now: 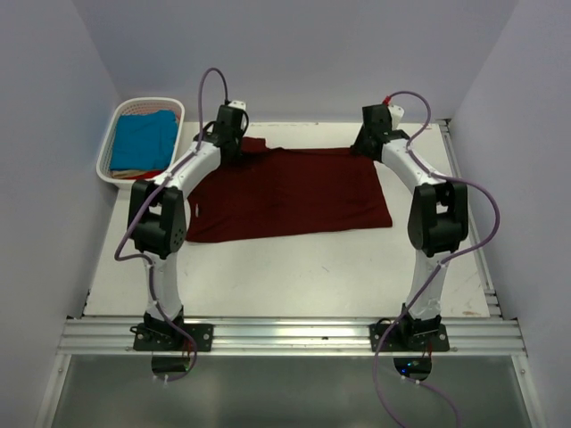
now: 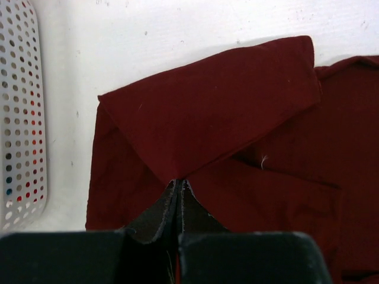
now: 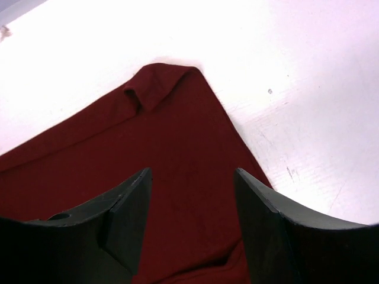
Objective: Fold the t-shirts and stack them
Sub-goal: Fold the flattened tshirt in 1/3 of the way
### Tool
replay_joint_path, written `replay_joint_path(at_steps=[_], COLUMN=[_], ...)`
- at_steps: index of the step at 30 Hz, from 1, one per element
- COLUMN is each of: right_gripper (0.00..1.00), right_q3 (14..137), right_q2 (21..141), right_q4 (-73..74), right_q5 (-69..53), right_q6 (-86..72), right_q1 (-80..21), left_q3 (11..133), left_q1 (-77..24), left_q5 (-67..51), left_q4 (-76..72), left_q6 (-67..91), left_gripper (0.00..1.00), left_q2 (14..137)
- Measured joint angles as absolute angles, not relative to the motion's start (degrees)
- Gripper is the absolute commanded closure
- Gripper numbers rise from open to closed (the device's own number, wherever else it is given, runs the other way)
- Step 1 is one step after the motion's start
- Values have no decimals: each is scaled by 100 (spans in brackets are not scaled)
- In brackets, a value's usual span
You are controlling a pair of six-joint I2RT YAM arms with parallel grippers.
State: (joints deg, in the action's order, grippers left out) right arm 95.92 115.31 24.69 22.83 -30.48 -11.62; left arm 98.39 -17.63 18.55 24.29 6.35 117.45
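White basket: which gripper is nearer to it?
Left. The left gripper pinches the maroon shirt beside the basket; the right gripper hovers open over its opposite corner.

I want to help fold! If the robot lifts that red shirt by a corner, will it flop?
Probably yes: the red shirt folds over itself where the left tool pinches it. It looks light, lying thin and flat on the table. Pushed, it would likely bunch up, like its crumpled far corner.
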Motion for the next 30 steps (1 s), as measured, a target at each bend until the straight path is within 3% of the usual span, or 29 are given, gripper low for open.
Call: replay_joint_path(at_steps=[10,25,30], right_gripper=[49,51,57], right_q3=[10621,12068,12193], right_q2=[12641,13729,13911], right_q4=[2904,3124,3304], right_q5=[1382,499,499], right_q6=[-3089,-2762,-2565], right_q1=[-779,-685,-683], left_q3=[9349,9258,9258], left_q1=[-1763,-1763,-1763], left_q5=[1890,1883,1874], left_q4=[2499,2532,2530], left_q6=[707,797,799], left_gripper=[100,100,100], left_q2=[11286,11277,11277])
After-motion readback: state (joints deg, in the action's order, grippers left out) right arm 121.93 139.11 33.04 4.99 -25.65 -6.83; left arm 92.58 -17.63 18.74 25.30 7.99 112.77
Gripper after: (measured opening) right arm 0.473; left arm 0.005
